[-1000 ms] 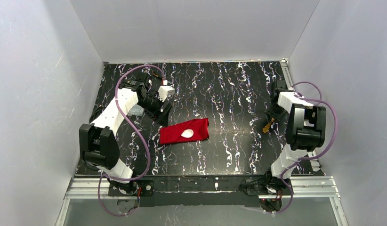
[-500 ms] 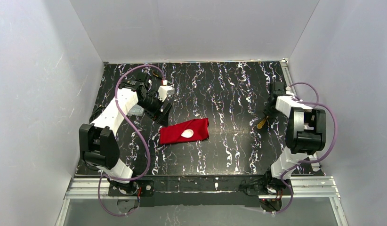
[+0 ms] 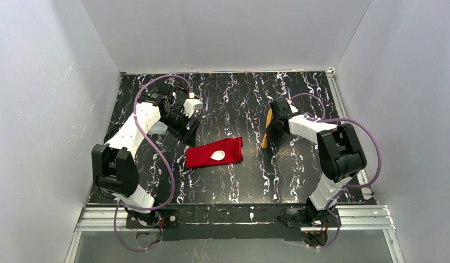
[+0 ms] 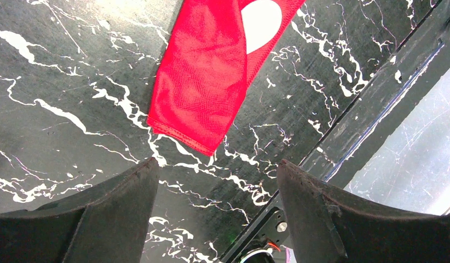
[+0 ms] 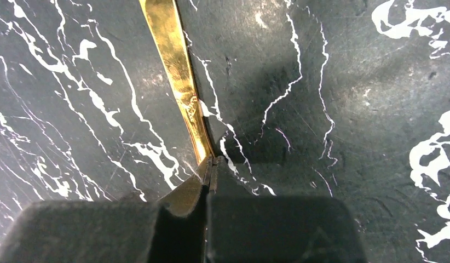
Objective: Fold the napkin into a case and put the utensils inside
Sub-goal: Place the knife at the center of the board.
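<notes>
Lying folded into a narrow layered rectangle with one diagonal edge, the red napkin [image 3: 214, 152] sits near the middle of the black table [image 3: 255, 181], whose glossy top is veined with white like marble. The cloth is a fine, slightly shiny weave with a stitched hem, seen closely from the left wrist [image 4: 203, 93]. On the napkin shows a flat white oval patch. Just beyond the napkin's far left corner hangs the left gripper [image 3: 189, 130], its dark matte fingers [image 4: 116, 205] spread wide with nothing between them. A small clear plastic piece [image 3: 159, 130] lies farther left of the napkin, partly hidden by that arm. To the right of the napkin, apart from it, the right gripper [image 3: 270, 127] has its jaws pinched tight around the middle of the gold utensil [image 3: 265, 138], a thin, flat, polished strip with a small embossed mark [image 5: 179, 82]. Whether either end touches the table cannot be told. Nothing lies on the table between the utensil and the napkin.
</notes>
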`<action>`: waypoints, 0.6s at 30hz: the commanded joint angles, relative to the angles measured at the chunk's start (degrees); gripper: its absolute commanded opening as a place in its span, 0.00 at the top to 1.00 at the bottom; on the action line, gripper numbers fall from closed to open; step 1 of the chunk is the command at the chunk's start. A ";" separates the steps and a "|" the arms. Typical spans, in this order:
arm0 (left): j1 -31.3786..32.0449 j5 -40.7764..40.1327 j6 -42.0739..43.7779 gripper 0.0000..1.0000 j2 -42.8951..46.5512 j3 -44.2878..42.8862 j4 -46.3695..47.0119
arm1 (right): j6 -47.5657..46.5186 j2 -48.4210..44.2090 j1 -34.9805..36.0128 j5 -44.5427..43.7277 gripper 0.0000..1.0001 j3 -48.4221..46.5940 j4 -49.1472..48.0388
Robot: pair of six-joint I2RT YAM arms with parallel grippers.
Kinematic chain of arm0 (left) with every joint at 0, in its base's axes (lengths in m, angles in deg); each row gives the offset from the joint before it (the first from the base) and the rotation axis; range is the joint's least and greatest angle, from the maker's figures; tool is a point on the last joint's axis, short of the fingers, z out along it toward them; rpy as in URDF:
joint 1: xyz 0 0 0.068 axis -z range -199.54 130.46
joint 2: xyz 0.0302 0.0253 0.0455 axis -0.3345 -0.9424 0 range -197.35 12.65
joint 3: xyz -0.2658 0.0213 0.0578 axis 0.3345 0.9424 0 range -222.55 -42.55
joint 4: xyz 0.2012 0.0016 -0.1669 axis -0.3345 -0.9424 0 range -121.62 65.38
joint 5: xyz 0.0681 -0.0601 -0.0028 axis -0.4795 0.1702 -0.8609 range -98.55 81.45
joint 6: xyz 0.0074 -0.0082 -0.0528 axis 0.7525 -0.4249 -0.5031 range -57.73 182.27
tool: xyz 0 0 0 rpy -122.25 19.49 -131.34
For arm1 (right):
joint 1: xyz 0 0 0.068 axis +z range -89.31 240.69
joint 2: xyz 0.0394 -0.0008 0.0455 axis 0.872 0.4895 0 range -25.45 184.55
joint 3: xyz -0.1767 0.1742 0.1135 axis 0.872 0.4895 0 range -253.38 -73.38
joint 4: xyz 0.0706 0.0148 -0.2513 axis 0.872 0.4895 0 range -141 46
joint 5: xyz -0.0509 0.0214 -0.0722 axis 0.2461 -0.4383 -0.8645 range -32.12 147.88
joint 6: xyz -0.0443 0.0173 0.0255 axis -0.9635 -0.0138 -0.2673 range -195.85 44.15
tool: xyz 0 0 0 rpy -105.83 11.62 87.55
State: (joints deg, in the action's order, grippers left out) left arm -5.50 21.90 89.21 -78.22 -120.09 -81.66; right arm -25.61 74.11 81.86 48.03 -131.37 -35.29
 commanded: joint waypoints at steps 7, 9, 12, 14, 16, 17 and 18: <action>-0.11 1.27 -0.96 0.24 0.79 -1.98 -1.51 | -10.04 2.07 -0.02 -4.95 0.53 -16.11 11.12; -0.15 1.11 -1.01 0.24 0.68 -2.04 -1.52 | -12.59 5.75 -0.08 -5.47 0.47 -20.89 13.02; -0.16 0.90 -1.03 0.24 0.69 -2.41 -1.54 | -15.02 13.46 -0.42 -6.47 0.46 -28.10 17.80; -0.19 0.79 -0.93 0.24 0.67 -2.53 -1.76 | -15.64 16.41 -0.53 -7.11 0.45 -30.58 18.84; -0.09 0.59 -0.85 0.24 0.76 -2.61 -1.85 | -16.03 18.20 -0.66 -8.16 0.45 -31.71 19.17; -0.19 0.55 -0.84 0.24 0.67 -2.62 -1.85 | -16.09 18.87 -0.84 -8.27 0.46 -32.12 19.14; -0.15 0.52 -0.81 0.24 0.67 -2.62 -1.85 | -16.22 19.51 -1.06 -8.22 0.46 -32.35 19.25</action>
State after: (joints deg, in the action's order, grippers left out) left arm -5.50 21.90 88.60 -78.22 -120.72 -81.81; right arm -39.29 90.77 81.60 42.33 -161.60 -21.67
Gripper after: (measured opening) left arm 0.766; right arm 0.545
